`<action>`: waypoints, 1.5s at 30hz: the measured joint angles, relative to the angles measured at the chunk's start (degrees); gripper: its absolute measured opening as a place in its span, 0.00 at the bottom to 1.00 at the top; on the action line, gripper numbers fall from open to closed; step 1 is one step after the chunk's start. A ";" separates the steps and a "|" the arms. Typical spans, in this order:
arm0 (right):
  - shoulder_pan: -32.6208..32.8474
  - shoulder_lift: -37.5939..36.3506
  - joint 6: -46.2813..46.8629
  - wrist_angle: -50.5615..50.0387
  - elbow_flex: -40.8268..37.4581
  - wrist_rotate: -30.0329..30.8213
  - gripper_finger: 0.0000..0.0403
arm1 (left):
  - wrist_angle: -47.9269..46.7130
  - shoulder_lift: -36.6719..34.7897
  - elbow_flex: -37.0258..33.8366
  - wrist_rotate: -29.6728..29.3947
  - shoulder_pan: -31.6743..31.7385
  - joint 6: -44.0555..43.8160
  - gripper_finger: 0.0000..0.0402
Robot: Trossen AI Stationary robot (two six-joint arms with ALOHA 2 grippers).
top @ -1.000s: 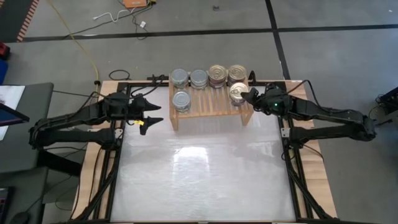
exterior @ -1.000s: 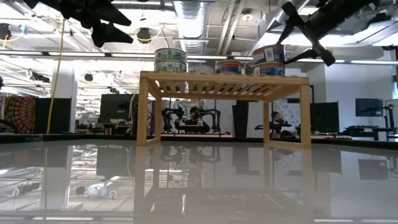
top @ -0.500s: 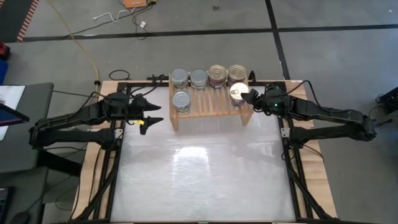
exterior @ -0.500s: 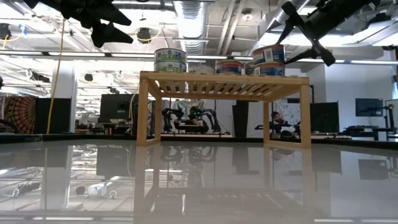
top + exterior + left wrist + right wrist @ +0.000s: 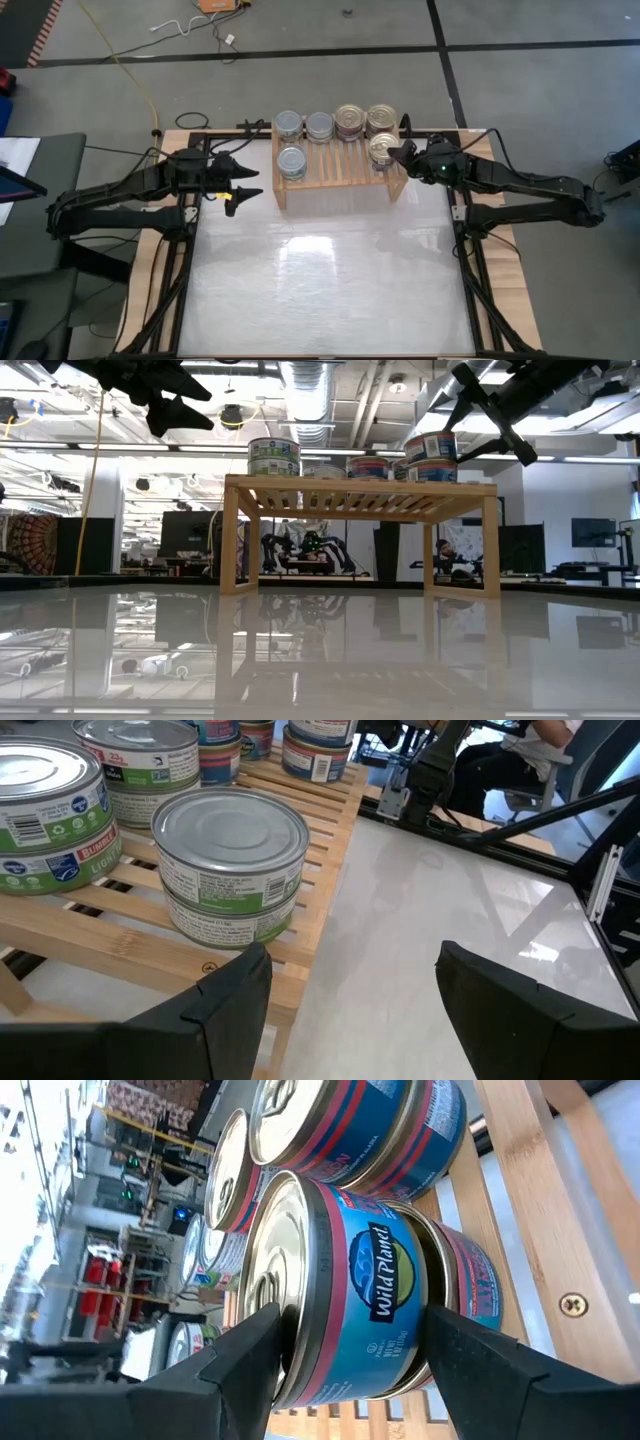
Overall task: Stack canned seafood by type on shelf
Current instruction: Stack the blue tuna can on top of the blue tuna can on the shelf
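The light-wood shelf (image 5: pixel 335 165) stands at the table's far middle. Silver-topped cans (image 5: pixel 288 124) (image 5: pixel 320 126) (image 5: pixel 292 162) sit on its left half and gold-lidded cans (image 5: pixel 350 120) (image 5: pixel 381 118) on its right half. A blue-labelled can (image 5: pixel 350 1280) lies on top of another one (image 5: pixel 468 1285) at the shelf's right near corner. My right gripper (image 5: pixel 352 1320) is open and rolled on its side. One finger (image 5: pixel 240 1370) is at the top can's lid and the other (image 5: pixel 490 1370) is by its base. My left gripper (image 5: pixel 350 970) hangs open left of the shelf, with nothing between its fingers. My right gripper comes nearly level from the table's right side, with the top can's near edge (image 5: pixel 330 1380) between its fingers. I cannot tell whether either finger touches the can. The can rests on the can below it.
A two-high stack of silver cans (image 5: pixel 232 870) stands at the shelf's left near corner, just ahead of my left gripper. The glossy white table top (image 5: pixel 320 280) stretches in front of the shelf. Dark frame rails (image 5: pixel 180 290) run along the table's sides.
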 joint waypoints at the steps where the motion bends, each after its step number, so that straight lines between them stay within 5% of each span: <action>1: 0.02 0.00 0.92 0.00 0.00 0.00 0.66 | 0.00 0.00 0.00 0.00 -0.01 0.00 0.68; 45: 0.08 -0.04 2.82 0.70 0.00 -0.09 0.66 | -0.24 0.02 0.00 1.71 -0.01 -0.83 0.68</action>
